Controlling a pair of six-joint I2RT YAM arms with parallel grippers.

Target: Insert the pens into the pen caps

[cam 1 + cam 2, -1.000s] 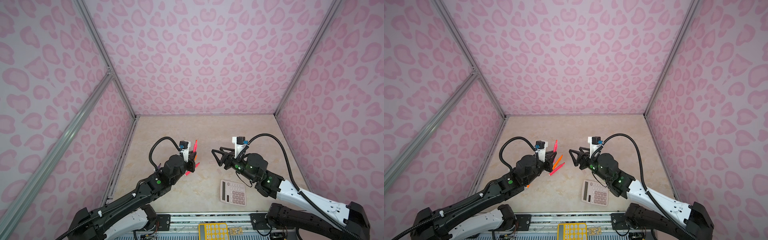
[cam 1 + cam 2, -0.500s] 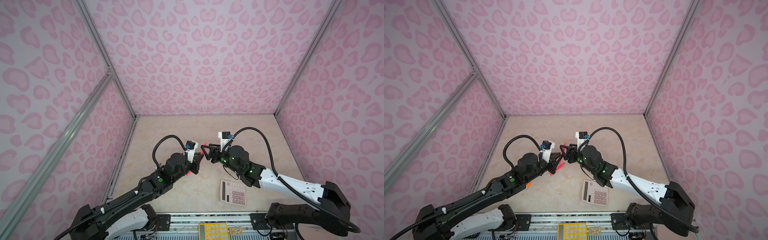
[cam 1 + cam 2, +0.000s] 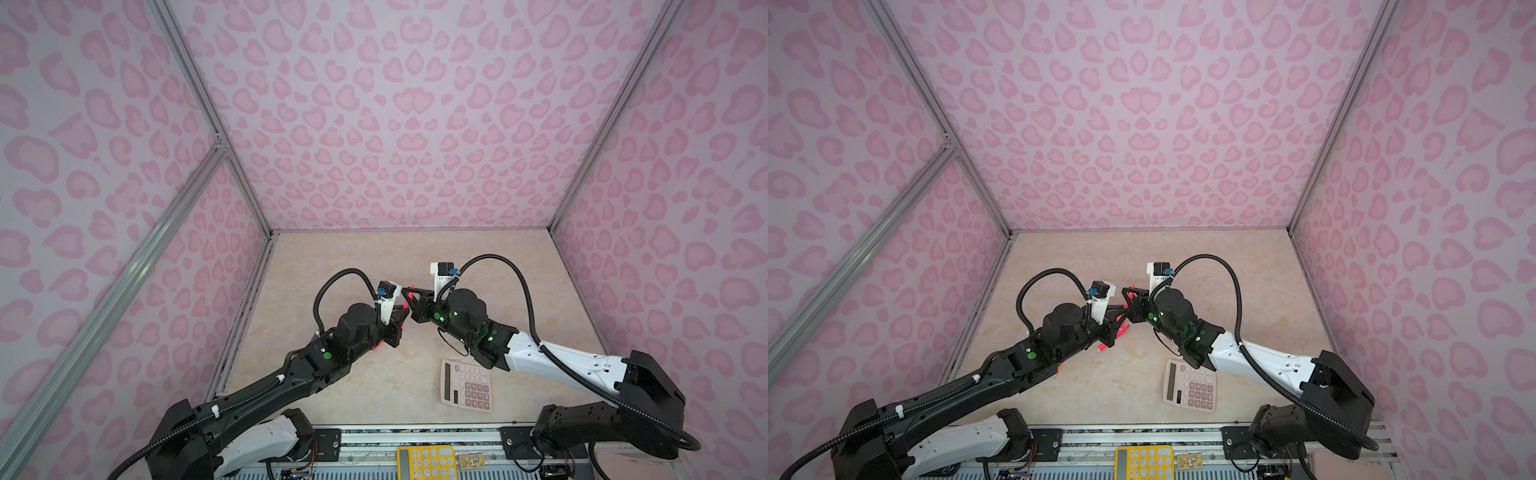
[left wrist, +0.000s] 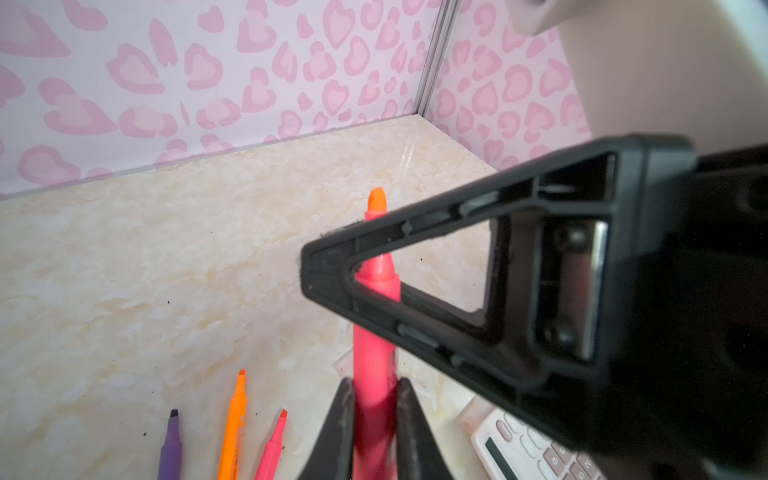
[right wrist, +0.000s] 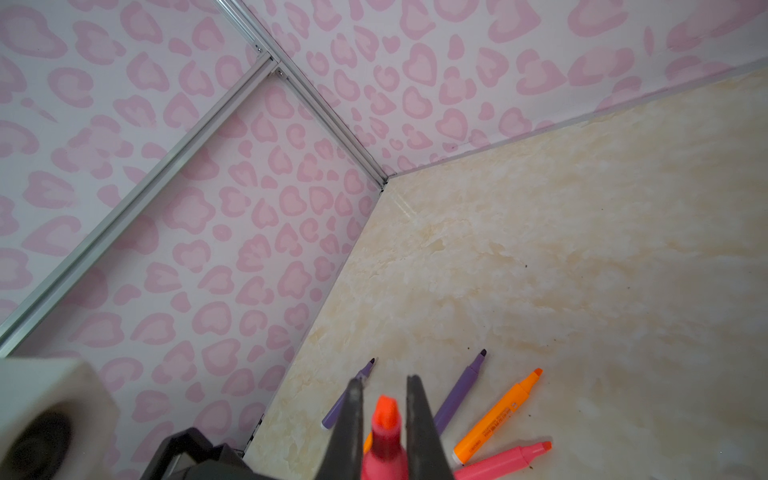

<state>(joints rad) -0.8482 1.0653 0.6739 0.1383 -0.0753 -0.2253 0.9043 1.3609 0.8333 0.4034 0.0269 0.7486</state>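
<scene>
Nothing looks capped: left claw [image 4: 374, 387] and right claw [image 5: 384, 380] both pinch one slim pink-red plastic marker pen [image 4: 373, 357], other bare-tipped pens [image 5: 496, 415] lying on the tabletop [image 5: 582, 249] beneath them.

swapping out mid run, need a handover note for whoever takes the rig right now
Left tool: shut on the pink-red pen, gripping its barrel.
Right tool: shut on the same pen near its bare tip.
On the table: two purple pens, an orange pen and a second pink-red pen. Another orange one is mostly hidden.
Pen caps: faint clear tubes by the pink calculator.
Done: no pen shows a cap.
Left: cap every pen.
</scene>
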